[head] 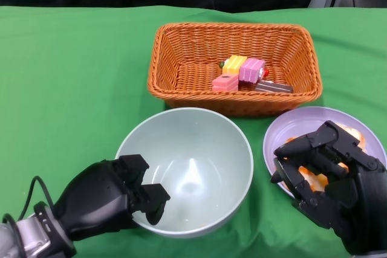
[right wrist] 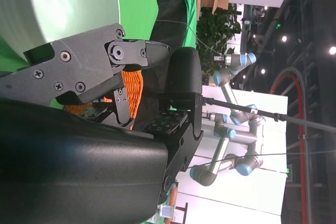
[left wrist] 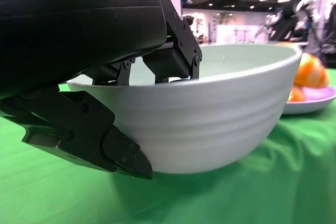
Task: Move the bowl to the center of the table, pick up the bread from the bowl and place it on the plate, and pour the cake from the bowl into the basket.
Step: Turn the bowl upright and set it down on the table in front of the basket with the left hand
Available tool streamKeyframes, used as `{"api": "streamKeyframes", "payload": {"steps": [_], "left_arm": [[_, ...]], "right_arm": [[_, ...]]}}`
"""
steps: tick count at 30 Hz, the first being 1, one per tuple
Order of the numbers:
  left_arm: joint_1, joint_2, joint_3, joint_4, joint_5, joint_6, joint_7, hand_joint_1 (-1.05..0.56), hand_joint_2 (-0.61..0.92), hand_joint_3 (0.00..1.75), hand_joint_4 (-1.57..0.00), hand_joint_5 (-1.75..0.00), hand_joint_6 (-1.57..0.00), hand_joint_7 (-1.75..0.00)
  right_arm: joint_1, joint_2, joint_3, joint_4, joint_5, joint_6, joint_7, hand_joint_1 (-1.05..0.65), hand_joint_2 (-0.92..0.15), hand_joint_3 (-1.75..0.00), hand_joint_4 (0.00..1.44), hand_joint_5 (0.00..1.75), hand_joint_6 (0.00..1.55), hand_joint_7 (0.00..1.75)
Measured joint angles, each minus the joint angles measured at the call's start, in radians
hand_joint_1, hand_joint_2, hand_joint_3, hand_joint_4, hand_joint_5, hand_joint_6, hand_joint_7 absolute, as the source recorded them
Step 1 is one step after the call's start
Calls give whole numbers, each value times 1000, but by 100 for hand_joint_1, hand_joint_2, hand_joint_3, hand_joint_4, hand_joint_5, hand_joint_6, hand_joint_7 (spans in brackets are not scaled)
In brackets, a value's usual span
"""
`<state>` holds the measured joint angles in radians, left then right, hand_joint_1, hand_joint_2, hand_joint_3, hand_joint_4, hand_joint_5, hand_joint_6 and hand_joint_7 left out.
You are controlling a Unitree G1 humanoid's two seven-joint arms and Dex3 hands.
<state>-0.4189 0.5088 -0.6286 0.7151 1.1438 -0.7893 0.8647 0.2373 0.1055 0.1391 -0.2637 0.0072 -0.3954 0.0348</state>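
Nearest us, our left hand (head: 112,200) pinches the near-left rim of the pale green bowl (head: 199,149), fingers (left wrist: 170,59) hooked inside and the rest pressed to the outer wall; the bowl sits upright on the green tablecloth (head: 72,89) with nothing inside. Our right hand (head: 329,176) hovers over the purple plate (head: 284,131), fingers mostly closed and curved above the orange bread (head: 314,179); we cannot tell whether they touch it. Beyond both, the wicker basket (head: 181,58) holds the cake pieces (head: 242,74), pink, yellow and brown, on its right side.
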Motion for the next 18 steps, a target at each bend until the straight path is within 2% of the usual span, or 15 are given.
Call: {"api": "streamKeyframes", "payload": {"steps": [2, 4, 5, 7, 8, 10, 11, 13, 16, 18], "left_arm": [[0, -8, -4, 5, 0, 23, 3, -14, 82, 0, -69, -156, -88, -90], [-3, -9, -9, 4, -2, 31, 3, -15, 82, 0, -72, -149, -95, -73], [-4, -8, -10, -3, -5, 33, -4, -21, 84, 1, -78, -113, -98, -48], [-4, 1, -10, -38, -17, 28, -36, -30, 87, 0, -85, -66, -101, -15], [-4, 7, -10, -56, -20, 26, -52, -32, 87, 0, -86, -59, -102, -10], [2, 28, -4, -104, -31, 26, -100, -56, 91, 1, -75, -30, -83, -2], [6, 41, 3, -132, -45, 26, -124, -61, 91, 2, -74, -24, -80, -1], [24, 71, 23, -203, -80, 33, -195, -85, 92, 11, -51, -7, -54, 0], [75, 121, 67, -319, -142, 51, -320, -100, 92, 19, -32, -1, -35, 0], [109, 143, 94, -375, -181, 57, -394, -104, 92, 24, -20, 0, -24, 0]], "right_arm": [[0, 0, 1, 1, 0, -2, 0, -20, -73, -54, 72, 147, 69, 115], [0, 0, 1, 2, 0, -5, 2, -20, -72, -58, 72, 147, 68, 115], [0, 0, 1, 3, 0, -6, 2, -20, -71, -59, 72, 147, 68, 116], [0, 0, 1, 3, -1, -7, 2, -20, -72, -58, 71, 147, 68, 116], [0, 0, 1, 3, -1, -7, 2, -20, -72, -58, 71, 147, 68, 116], [-1, 0, 1, 4, -1, -7, 2, -21, -76, -49, 71, 147, 68, 116], [-1, 0, 1, 5, -2, -7, 1, -21, -77, -48, 71, 147, 68, 116], [-3, -1, 0, 8, -3, -8, 2, -21, -78, -46, 70, 147, 67, 115], [-4, -2, 0, 13, -3, -17, 2, -20, -79, -45, 70, 146, 67, 115], [-4, -2, 0, 13, -2, -18, 3, -20, -78, -44, 70, 146, 68, 114]]}}
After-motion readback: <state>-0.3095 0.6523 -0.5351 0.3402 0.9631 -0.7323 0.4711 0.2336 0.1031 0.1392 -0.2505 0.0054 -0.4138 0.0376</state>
